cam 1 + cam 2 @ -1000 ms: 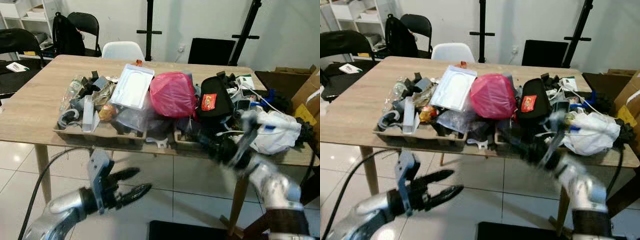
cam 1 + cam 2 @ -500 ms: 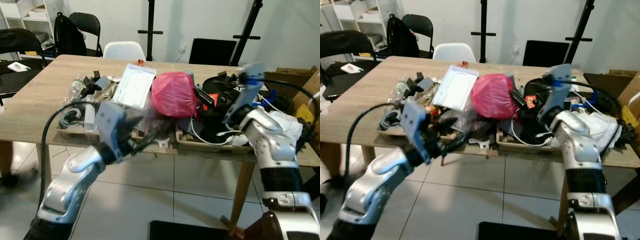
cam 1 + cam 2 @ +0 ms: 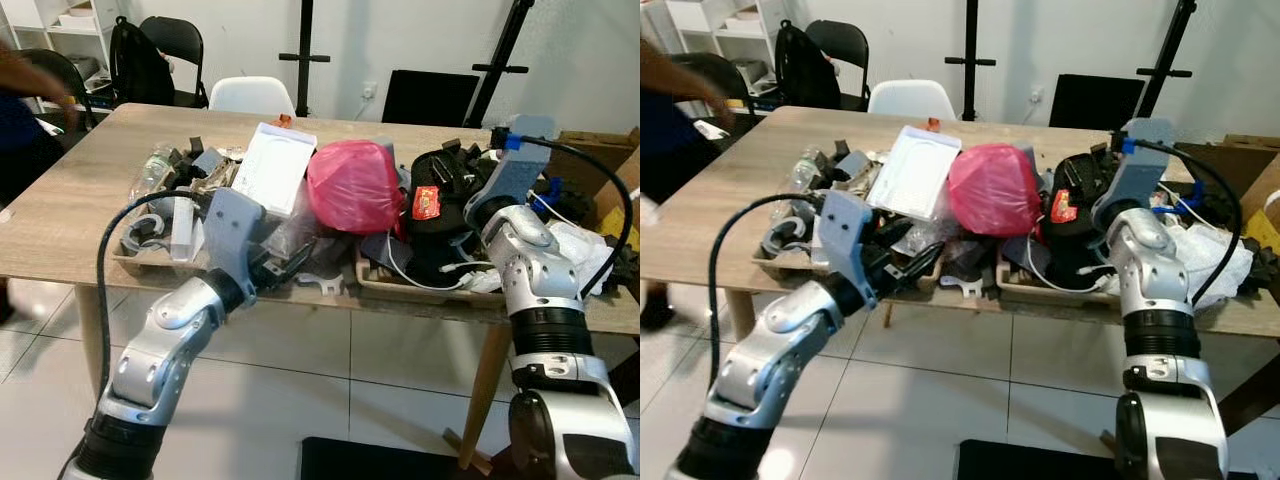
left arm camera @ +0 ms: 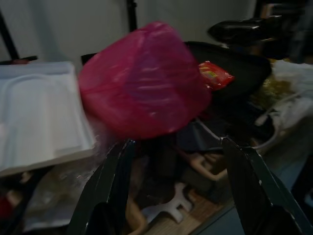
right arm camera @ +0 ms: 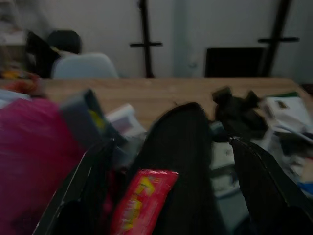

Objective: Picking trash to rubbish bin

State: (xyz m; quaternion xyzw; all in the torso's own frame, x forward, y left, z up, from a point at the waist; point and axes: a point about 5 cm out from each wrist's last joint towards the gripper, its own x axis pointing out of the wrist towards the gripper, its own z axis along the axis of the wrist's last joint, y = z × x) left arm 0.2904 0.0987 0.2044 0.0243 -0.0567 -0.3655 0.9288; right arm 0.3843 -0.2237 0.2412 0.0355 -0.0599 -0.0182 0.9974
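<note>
Rubbish is heaped along the near edge of the wooden table (image 3: 80, 200), much of it in cardboard trays (image 3: 205, 266), with the pink plastic bag (image 3: 352, 186) at the middle of the pile. To the robot's left of it leans a white plastic tray (image 3: 272, 168); to its right lies a black pouch (image 3: 440, 205) with a red label (image 3: 422, 202). No rubbish bin can be made out.

The pink bag is judged to be light, soft and a little slippery, likely to crumple and sag when lifted. It would best be pinched at a loose fold near its top rather than squeezed around its bulging middle. The white tray looks stiff but thin, and could be taken by an edge.

The left gripper (image 4: 176, 191) is held well above the table's near edge, arm bent and reaching forward, fingers spread wide and aimed at the underside of the pink bag without touching it. The right gripper (image 5: 166, 186) is raised over the black pouch, forearm upright, fingers parted on either side of the pouch and holding nothing.
</note>
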